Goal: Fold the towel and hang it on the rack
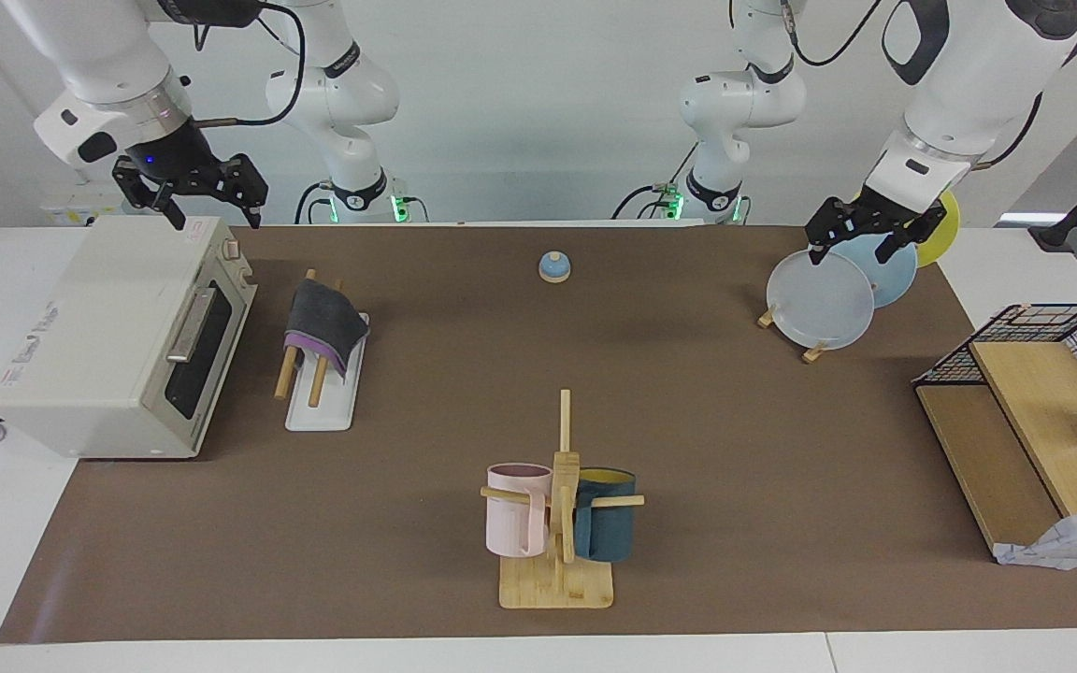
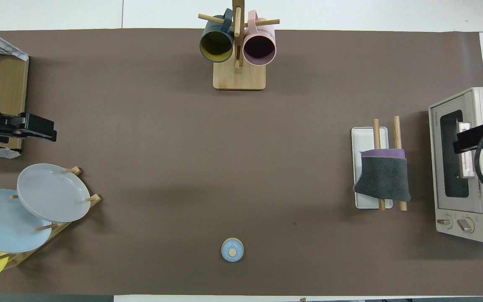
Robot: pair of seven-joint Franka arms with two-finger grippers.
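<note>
The towel (image 1: 322,324), dark grey face out with a purple edge showing, hangs folded over the two wooden rods of the rack (image 1: 318,411), toward the right arm's end of the table. It also shows in the overhead view (image 2: 382,178), draped over the part of the rack (image 2: 367,135) nearer to the robots. My right gripper (image 1: 211,204) is open and empty, raised over the toaster oven, apart from the towel; it also shows in the overhead view (image 2: 472,142). My left gripper (image 1: 849,250) is open and empty over the plate stand, and shows in the overhead view (image 2: 42,130).
A white toaster oven (image 1: 118,336) stands beside the rack. A mug tree (image 1: 557,523) holds a pink and a dark teal mug. A small blue bell (image 1: 553,267), a plate stand (image 1: 819,301), a wire-and-wood shelf (image 1: 1034,393) and a pale patterned cloth (image 1: 1062,550) are on the table.
</note>
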